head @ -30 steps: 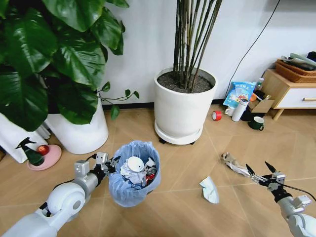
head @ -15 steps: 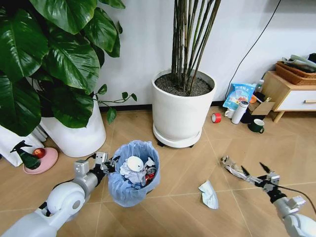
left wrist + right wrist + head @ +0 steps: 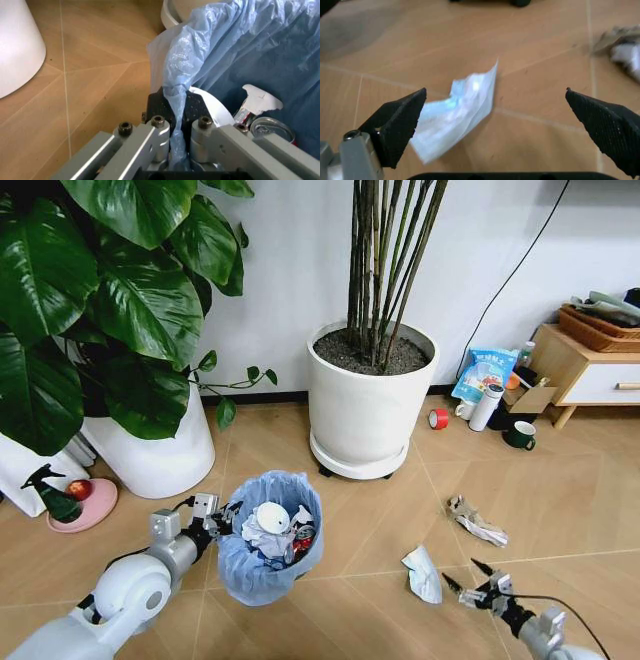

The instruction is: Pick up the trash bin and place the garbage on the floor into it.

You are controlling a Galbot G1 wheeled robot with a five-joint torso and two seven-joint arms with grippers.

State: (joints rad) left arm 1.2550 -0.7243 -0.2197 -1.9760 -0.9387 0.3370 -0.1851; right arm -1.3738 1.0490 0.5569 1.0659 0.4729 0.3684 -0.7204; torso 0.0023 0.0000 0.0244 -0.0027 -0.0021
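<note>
Holding the trash bin (image 3: 270,538) by its rim, my left gripper (image 3: 175,112) has its fingers pinched on a fold of the light-blue bag (image 3: 235,48); crumpled paper (image 3: 268,525) and a can (image 3: 267,127) lie inside, just past my fingertips. My right gripper (image 3: 470,582) hangs low over the floor (image 3: 370,510), fingers spread wide, with the blue-white packet (image 3: 457,112) lying between and beyond their tips. A silvery wrapper (image 3: 476,521) lies farther off.
</note>
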